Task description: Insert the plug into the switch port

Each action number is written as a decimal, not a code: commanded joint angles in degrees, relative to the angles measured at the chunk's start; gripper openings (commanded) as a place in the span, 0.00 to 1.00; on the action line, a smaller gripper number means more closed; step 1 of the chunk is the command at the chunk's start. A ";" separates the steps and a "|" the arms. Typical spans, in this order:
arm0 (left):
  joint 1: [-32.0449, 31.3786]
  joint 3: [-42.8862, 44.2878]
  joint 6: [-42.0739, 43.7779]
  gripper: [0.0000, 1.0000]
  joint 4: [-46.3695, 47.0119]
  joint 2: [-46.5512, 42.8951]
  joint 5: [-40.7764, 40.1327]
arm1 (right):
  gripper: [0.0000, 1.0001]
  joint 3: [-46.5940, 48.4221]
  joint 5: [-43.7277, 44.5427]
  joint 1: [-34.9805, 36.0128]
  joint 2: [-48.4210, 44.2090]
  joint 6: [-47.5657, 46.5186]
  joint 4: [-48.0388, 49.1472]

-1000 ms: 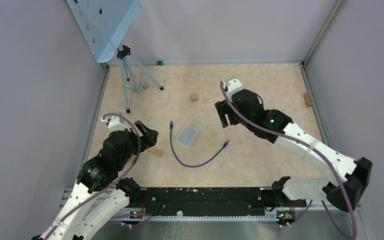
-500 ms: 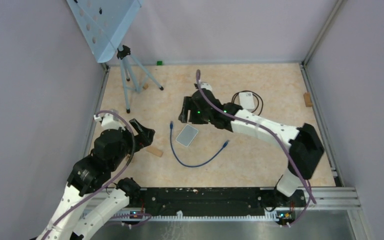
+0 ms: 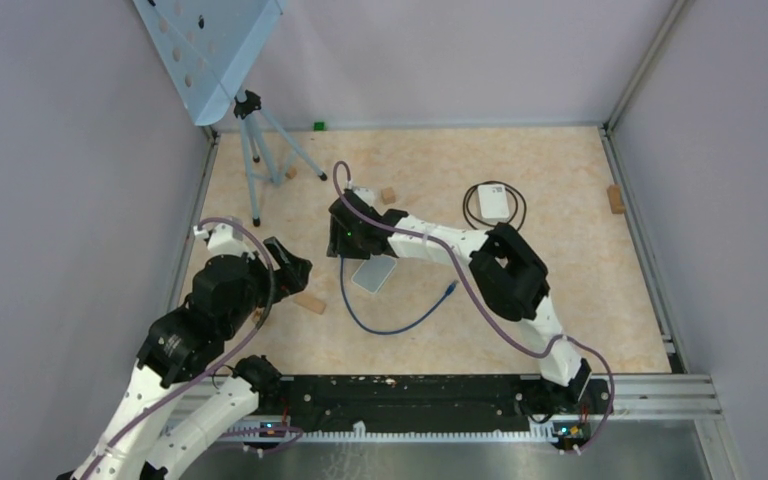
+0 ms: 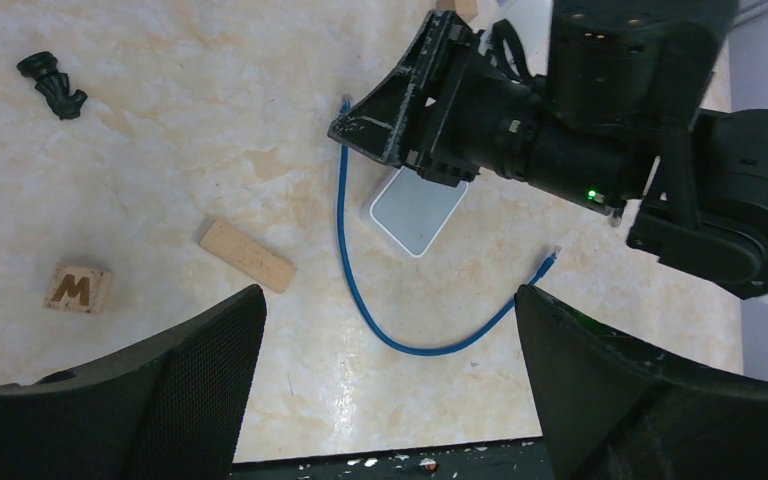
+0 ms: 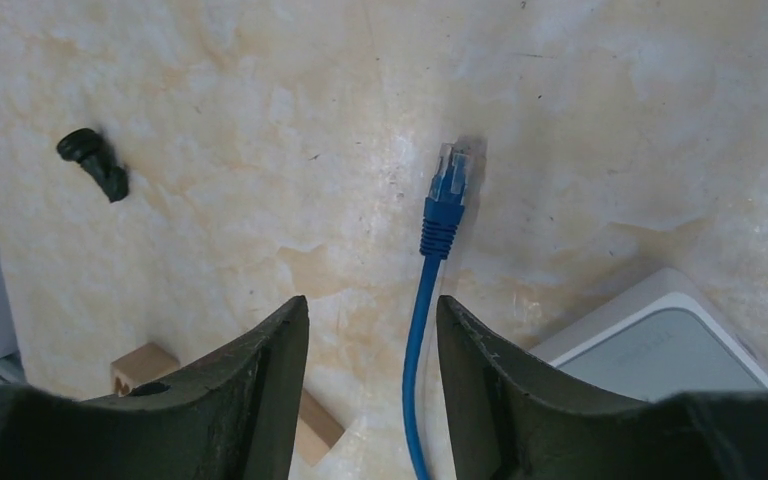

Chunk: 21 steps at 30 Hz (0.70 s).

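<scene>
Plug (image 5: 450, 172) flat on table (image 5: 260, 120), left of centre, long axis pointing to far edge. Blue cable (image 5: 415, 360) trails back toward near edge. White switch (image 5: 660, 335) just right of cable, apart from plug. My right gripper (image 5: 370, 310) right above, fingers part spread either side of cable behind plug, pinching nothing. Right arm nearer, stretched leftward, wrist pitched down. My left gripper (image 4: 390, 300) spread wide, empty, near left edge.

Marbled beige tabletop (image 3: 580, 290) with blue cable (image 3: 390, 328), white switch (image 3: 376, 273), wooden blocks (image 3: 310, 302), tripod (image 3: 253, 160).
</scene>
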 commanded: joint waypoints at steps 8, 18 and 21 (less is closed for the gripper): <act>-0.22 0.48 2.15 0.99 2.59 0.64 0.79 | 0.43 8.03 0.30 1.75 7.90 -1.19 -5.20; -0.21 -0.12 2.44 0.99 1.79 -0.67 0.06 | 0.08 6.78 1.44 2.28 9.12 -1.18 -5.13; -0.18 0.01 2.41 0.99 1.41 -1.21 -0.26 | 0.00 2.88 3.04 2.15 4.91 -2.35 -1.75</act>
